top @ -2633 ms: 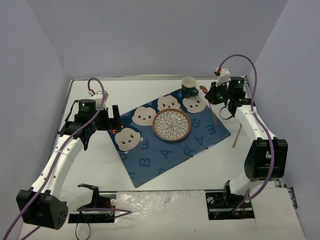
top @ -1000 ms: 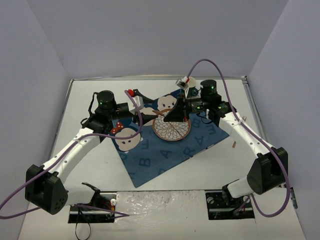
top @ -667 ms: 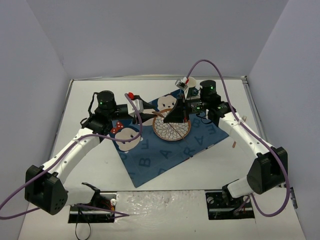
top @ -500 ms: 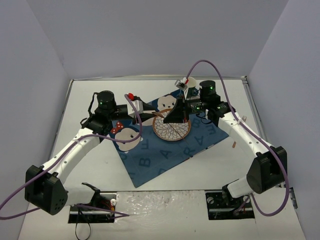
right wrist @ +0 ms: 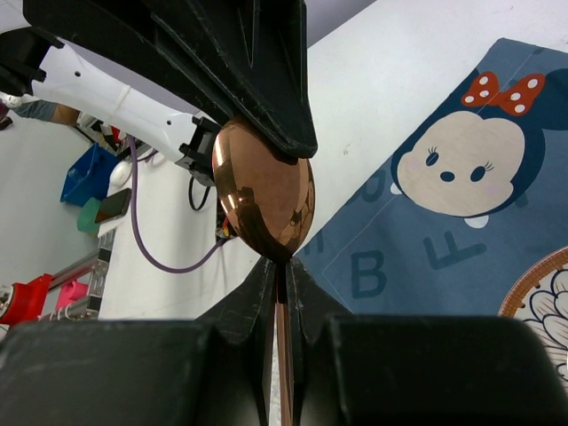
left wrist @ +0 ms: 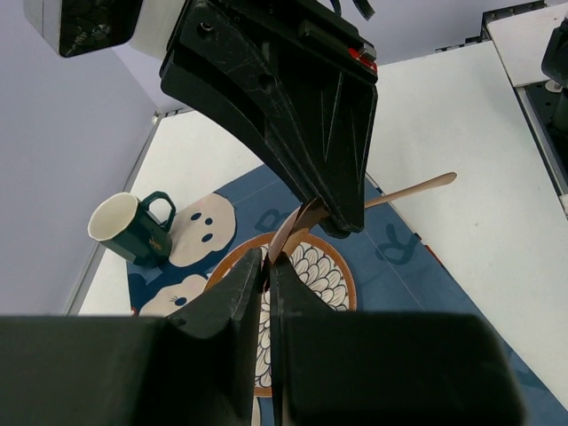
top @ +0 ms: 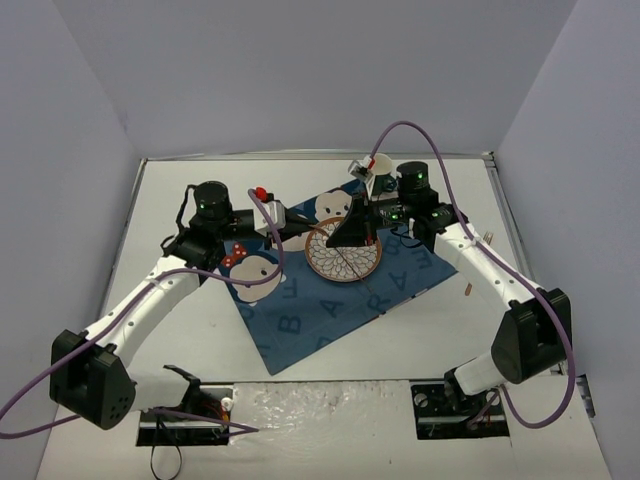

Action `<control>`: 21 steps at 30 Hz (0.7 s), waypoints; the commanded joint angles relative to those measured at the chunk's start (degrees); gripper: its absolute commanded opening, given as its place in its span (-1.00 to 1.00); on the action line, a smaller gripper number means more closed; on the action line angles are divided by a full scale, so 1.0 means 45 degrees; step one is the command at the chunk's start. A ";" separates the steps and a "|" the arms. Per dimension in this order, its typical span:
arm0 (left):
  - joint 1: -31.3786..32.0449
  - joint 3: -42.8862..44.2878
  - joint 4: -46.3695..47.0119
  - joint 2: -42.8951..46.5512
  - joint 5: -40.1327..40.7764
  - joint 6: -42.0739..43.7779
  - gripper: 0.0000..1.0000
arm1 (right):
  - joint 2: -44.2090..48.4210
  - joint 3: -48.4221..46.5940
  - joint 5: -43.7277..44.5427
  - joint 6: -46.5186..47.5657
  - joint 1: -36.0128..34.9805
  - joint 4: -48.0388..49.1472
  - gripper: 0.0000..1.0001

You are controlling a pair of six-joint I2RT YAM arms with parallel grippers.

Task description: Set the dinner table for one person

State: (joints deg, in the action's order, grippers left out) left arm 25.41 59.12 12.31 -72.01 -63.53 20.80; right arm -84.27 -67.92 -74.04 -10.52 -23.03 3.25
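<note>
A copper spoon [right wrist: 266, 195] hangs in the air over the patterned plate [top: 343, 258], held by both grippers. My right gripper [right wrist: 280, 266] is shut on the spoon's neck, just below the bowl. My left gripper [left wrist: 266, 262] is shut on the bowl's tip [left wrist: 288, 232]; its handle [left wrist: 417, 188] sticks out past the right gripper. In the top view the left gripper [top: 300, 231] and right gripper [top: 345, 235] meet nose to nose above the plate's left rim. The plate rests on a blue cartoon placemat [top: 300, 315] on the white dinner table [top: 190, 340].
A dark green mug [left wrist: 129, 226] with a white inside stands on the placemat's far corner, behind the right arm. A thin copper-coloured utensil [top: 467, 290] lies on the table right of the placemat. Purple cables loop above both arms.
The left gripper's jaws have closed onto the spoon's bowl. Earlier, both arms swung in from the table's sides to meet over the plate, the right one carrying the spoon.
</note>
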 commanded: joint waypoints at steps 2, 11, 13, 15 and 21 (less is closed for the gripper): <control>0.0174 0.0243 0.1193 0.0278 -0.0403 0.0124 -1.00 | -0.0024 0.0091 0.0460 0.0014 -0.0099 0.0763 -0.69; 0.0165 0.0542 -0.0405 0.0397 0.0512 0.0252 -1.00 | 0.0638 0.0230 0.3145 0.0549 -0.0049 0.0608 0.24; 0.0162 0.0923 -0.1334 0.0230 0.0819 0.0094 -1.00 | 0.0997 0.0236 0.4291 0.1006 -0.0039 0.0333 0.31; 0.0174 0.1317 -0.2258 0.0002 0.1316 -0.0181 -1.00 | 0.1386 0.0202 0.5557 0.1599 -0.0042 -0.0100 0.37; 0.0158 0.3324 -0.4901 -0.0798 0.2945 -0.2646 -1.00 | 0.2712 0.0328 0.9381 0.3881 -0.0288 -0.1316 0.45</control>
State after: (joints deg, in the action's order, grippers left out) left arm 25.89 65.31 -2.50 -74.77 -55.07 17.52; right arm -78.60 -66.04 -47.07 -1.72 -23.43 -1.72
